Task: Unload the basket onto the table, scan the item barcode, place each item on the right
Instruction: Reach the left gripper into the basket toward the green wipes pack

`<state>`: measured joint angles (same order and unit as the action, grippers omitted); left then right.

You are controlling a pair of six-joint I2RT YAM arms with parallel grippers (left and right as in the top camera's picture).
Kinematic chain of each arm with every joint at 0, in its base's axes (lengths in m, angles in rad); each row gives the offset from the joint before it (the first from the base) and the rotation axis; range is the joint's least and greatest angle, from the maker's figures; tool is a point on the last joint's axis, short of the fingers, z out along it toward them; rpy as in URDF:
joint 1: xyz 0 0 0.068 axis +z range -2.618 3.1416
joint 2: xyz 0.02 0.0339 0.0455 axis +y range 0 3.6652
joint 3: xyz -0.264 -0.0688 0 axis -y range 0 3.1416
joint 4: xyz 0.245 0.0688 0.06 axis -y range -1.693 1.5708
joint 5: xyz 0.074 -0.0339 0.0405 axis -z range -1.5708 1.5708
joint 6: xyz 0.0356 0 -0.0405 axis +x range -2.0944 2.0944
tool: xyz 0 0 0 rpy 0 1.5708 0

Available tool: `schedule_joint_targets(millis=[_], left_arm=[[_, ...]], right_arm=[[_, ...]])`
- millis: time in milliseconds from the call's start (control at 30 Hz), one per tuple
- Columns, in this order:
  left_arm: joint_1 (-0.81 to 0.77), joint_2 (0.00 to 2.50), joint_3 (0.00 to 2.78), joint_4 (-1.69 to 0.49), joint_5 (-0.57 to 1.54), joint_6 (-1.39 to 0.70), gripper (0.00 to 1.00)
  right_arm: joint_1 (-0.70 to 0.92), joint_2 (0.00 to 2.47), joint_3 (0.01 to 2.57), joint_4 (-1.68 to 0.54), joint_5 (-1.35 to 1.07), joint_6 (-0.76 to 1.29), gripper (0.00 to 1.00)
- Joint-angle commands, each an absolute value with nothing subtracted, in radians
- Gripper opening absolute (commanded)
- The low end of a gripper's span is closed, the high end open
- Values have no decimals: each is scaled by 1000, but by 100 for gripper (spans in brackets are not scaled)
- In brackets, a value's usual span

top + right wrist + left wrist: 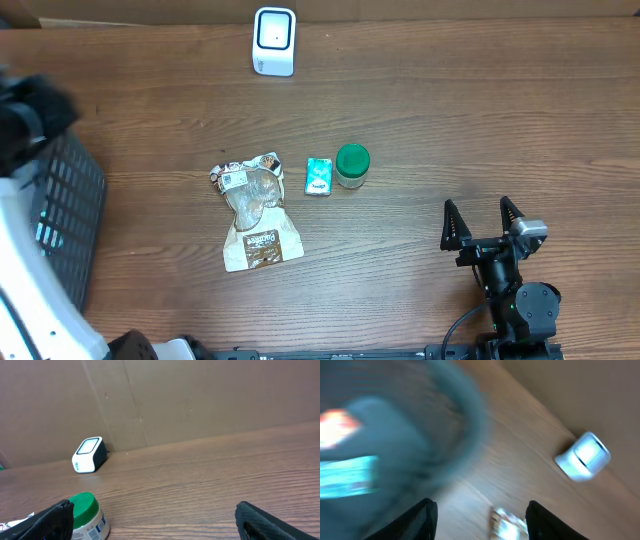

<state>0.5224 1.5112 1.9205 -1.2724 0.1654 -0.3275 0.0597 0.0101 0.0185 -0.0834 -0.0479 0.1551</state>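
- Layout from overhead: a white barcode scanner (pixel 274 41) stands at the far edge of the wooden table (pixel 480 110), near its centre.
- Three candidate items lie mid-table, well apart from the scanner. They are a brown-and-white foil snack pouch (pixel 258 212), a small teal carton (pixel 319 176) just right of its far end, and a green-lidded clear jar (pixel 352 165) just beside the carton.
- The pouch's long axis runs near to far, slightly tilted.
- The right gripper (pixel 483 226) sits at the near right, fingers spread and empty. The left arm (pixel 35 105), blurred, hangs over a dark mesh basket (pixel 65 215) at the left edge.
- Left wrist view: heavily blurred. The left gripper (pixel 482 520) shows its fingers apart with bare table between them, holding nothing. The basket fills the left of the frame, the pouch lies ahead between the fingertips, and the scanner sits further off to the right.
- Right wrist view: the fingers stand wide with nothing held. The jar lies ahead, just inside the left finger. The scanner stands far left against a brown cardboard wall (pixel 200 400).
- Judgement: which item is to be scanned cannot be told. The right arm is nearer the jar and carton, which lie to its far left. The pouch lies roughly between both arms, and a grasp should close across its short axis.
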Motion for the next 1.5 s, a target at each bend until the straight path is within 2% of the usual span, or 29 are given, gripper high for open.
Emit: schedule_joint_targets(millis=[0, 267, 467, 600, 800, 1067, 1467], left_arm=[[686, 1520, 1922, -1279, 150, -292, 59], [868, 1578, 1792, -1215, 111, -363, 63], [881, 1645, 1612, -1093, 63, -382, 65], [881, 1706, 1525, -1014, 48, -368, 71], [881, 1852, 1507, -986, -9, -305, 69], [874, 1986, 1507, -997, -114, -291, 61], [863, 2090, 1507, -1016, -172, -290, 62]], right_arm=[[57, 3, 8, -80, -44, 148, 100], [57, 3, 8, -80, -43, 148, 100], [57, 3, 8, -80, -43, 148, 100], [57, 3, 8, -80, -44, 148, 100], [57, 3, 8, -80, -43, 148, 100], [57, 3, 8, -80, -43, 148, 100], [57, 3, 8, -80, -43, 148, 100]])
